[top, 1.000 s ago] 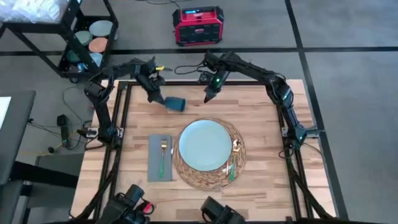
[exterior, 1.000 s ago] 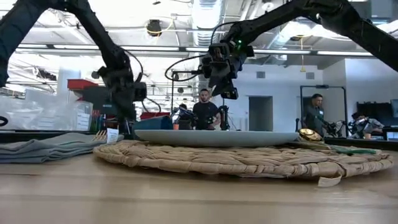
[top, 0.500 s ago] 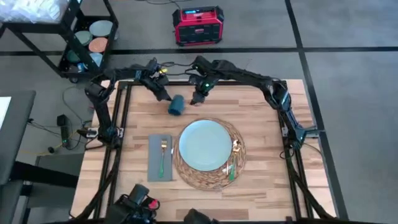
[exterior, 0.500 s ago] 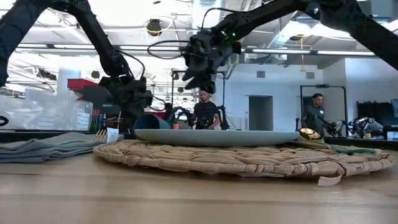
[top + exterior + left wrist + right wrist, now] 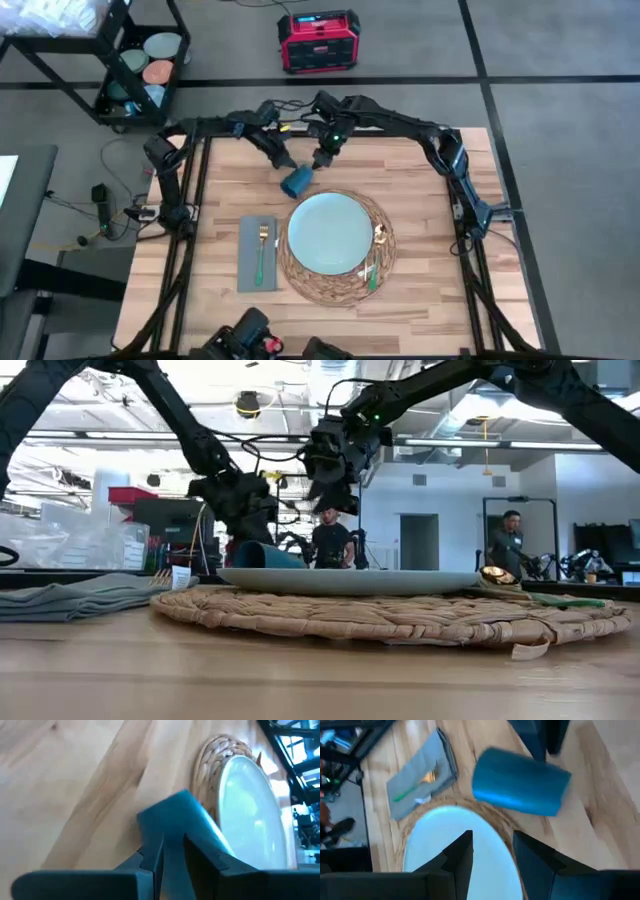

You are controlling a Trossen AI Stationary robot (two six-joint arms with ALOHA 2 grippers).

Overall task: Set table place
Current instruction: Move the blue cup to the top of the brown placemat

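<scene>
On the table [image 5: 420, 170] a pale blue plate [image 5: 330, 232] sits on the round woven mat [image 5: 385, 225]. To the mat's left lies a grey napkin [image 5: 247, 262] with a green-handled fork [image 5: 262, 250] on it, and more cutlery [image 5: 375, 265] rests on the mat's right side. My left gripper [image 5: 285, 162] is shut on the dark blue cup [image 5: 296, 182], just beyond the mat's far left rim. Close to the cup's right, my right gripper [image 5: 322, 162] hangs open and empty above the table. My left gripper holds the cup by its end nearest the fingers [image 5: 172, 832], pinched between the two fingers with only a narrow strip showing in the gap. The fingers slant down from the table's far left. The cup [image 5: 520, 782] hangs tilted below them; the plate hides its underside in the low view.
A black cart [image 5: 140, 60] with bowls stands off the table's far left corner, and a red box [image 5: 318, 40] sits on the floor behind the table. People [image 5: 330, 540] stand in the room beyond. Bare wood lies right of the mat.
My left gripper has carried the cup toward the table's right and near side, up to the mat's far rim, the cup staying tilted. My right gripper has gone toward the table's left and now hangs close beside the cup.
</scene>
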